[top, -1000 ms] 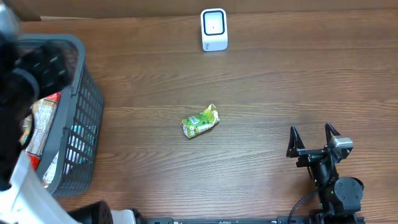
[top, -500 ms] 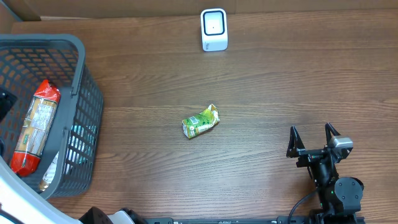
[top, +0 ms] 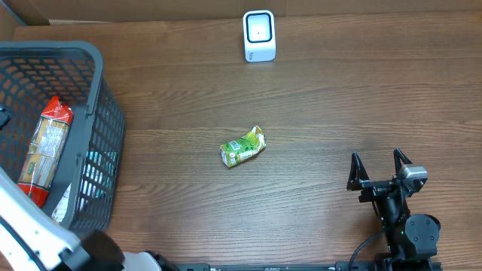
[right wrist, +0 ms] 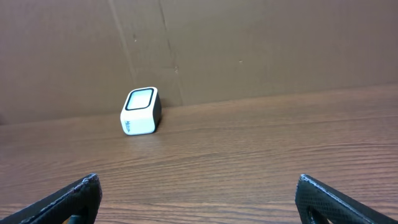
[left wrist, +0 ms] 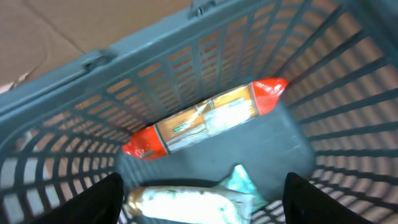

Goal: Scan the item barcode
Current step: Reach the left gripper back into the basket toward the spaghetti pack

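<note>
1. Change: a second ago the left arm (top: 34, 237) hung dark and bulky over the basket (top: 107, 113) and hid what was in it. It has since swung clear toward the near left corner, so the red-ended snack pack (top: 45, 150) now shows whole in the overhead view.
2. Nothing else has moved. The green pouch (top: 243, 146) lies where it did, alone on the bare table (top: 339, 98), between the basket and the right arm and well apart from the barcode scanner (top: 259, 35) at the far edge.
3. Meaning for the task: no item is held or facing the scanner, so the scan looks not yet begun. I cannot tell whether the pouch or a basket item comes next.
4. Left gripper (left wrist: 205, 202): it looks down into the basket, jaws spread and empty, above the snack pack and a pale packet (left wrist: 186, 200) lying near it.
5. Right gripper (top: 376, 159): it is parked low at the near right, jaws fully released and holding nothing, its camera facing the scanner across the table.
</note>
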You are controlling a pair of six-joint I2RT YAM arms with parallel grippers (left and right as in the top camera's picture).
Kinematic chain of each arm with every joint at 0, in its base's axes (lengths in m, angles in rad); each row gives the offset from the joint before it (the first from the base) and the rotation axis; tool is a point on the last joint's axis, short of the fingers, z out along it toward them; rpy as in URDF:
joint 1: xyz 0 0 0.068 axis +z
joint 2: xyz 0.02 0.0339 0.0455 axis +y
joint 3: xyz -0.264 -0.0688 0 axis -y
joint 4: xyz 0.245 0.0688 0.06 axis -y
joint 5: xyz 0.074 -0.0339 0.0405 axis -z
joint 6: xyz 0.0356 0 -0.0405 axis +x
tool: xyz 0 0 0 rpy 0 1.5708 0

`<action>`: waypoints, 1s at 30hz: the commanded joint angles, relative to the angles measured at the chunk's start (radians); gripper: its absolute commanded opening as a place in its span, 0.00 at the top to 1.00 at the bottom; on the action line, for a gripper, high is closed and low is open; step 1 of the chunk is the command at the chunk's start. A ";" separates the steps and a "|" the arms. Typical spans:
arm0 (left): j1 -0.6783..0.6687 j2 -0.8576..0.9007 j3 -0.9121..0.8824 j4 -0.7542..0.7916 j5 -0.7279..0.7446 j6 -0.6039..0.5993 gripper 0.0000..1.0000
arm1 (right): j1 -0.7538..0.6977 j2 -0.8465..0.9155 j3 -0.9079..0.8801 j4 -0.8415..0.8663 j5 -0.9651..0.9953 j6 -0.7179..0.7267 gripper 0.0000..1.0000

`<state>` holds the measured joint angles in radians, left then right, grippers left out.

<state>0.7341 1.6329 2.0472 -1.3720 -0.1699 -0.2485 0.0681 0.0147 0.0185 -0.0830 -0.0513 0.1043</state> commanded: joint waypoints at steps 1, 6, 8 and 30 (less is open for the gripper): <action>0.005 0.084 -0.012 0.010 -0.027 0.170 0.27 | 0.008 -0.011 -0.011 0.004 0.006 0.003 0.00; 0.005 0.153 -0.012 0.024 0.136 0.344 0.32 | 0.008 -0.012 -0.011 0.003 0.006 0.003 0.00; 0.005 0.168 -0.012 0.031 0.170 0.395 0.34 | 0.008 -0.011 -0.011 0.003 0.006 0.003 0.00; 0.005 0.224 -0.360 0.373 0.082 0.746 0.00 | 0.008 -0.012 -0.011 0.004 0.006 0.003 0.00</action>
<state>0.7341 1.8462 1.7367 -1.0420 -0.0647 0.3973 0.0681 0.0147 0.0185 -0.0834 -0.0513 0.1043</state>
